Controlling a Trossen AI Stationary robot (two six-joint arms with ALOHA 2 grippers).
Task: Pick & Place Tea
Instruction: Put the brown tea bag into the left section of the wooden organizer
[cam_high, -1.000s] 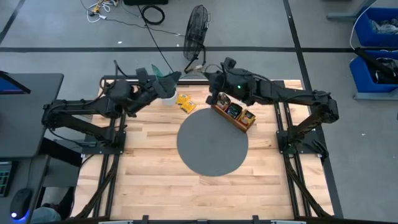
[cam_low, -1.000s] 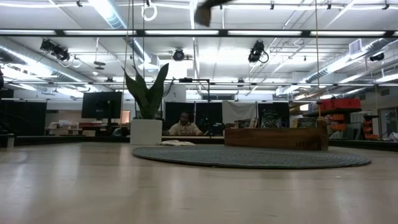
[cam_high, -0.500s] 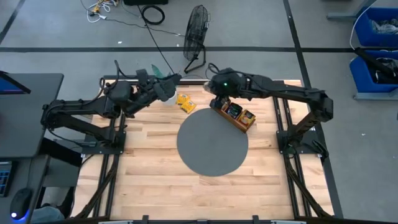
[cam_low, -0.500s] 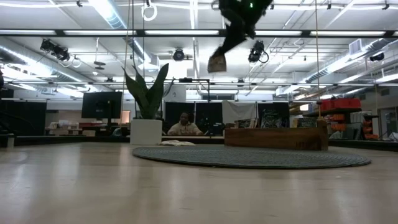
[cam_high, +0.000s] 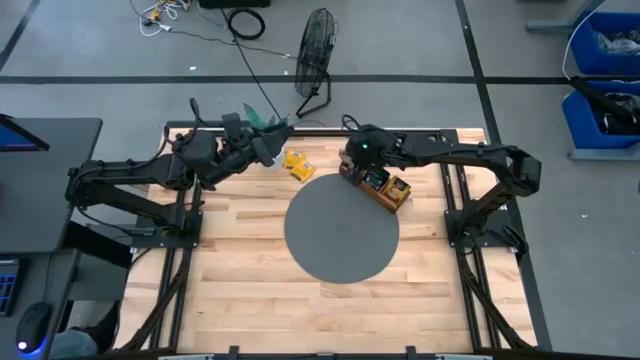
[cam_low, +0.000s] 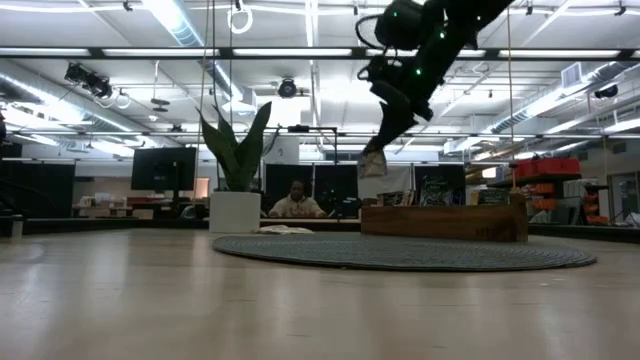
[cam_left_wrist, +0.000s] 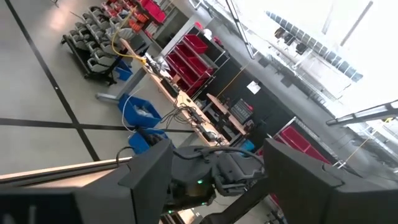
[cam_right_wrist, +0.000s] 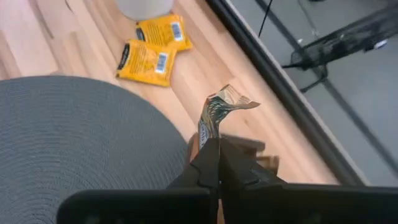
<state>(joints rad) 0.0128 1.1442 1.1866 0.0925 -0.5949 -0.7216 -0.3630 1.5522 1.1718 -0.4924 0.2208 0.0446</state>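
Worktop (cam_high: 250, 290) of pale wooden planks carries a round dark grey woven mat (cam_high: 341, 232) at its middle. At the mat's far right edge lies a long brown wooden compartment tray (cam_high: 377, 187) with yellow and dark packets inside. A small potted green plant in a white pot (cam_low: 236, 196) stands at the far left, mostly hidden under the left arm in the high view. Two flat yellow tea-bag packets (cam_right_wrist: 155, 48) lie touching each other on the bare wood between the pot and the mat. The right claw (cam_right_wrist: 214, 144), pressed together, pinches a crumpled whitish-and-dark tea-bag packet (cam_right_wrist: 219, 109) by its edge; the packet sticks out past the fingertips, in the air over the tray's far end. The left claw (cam_high: 275, 127) hangs spread wide and empty near the plant.
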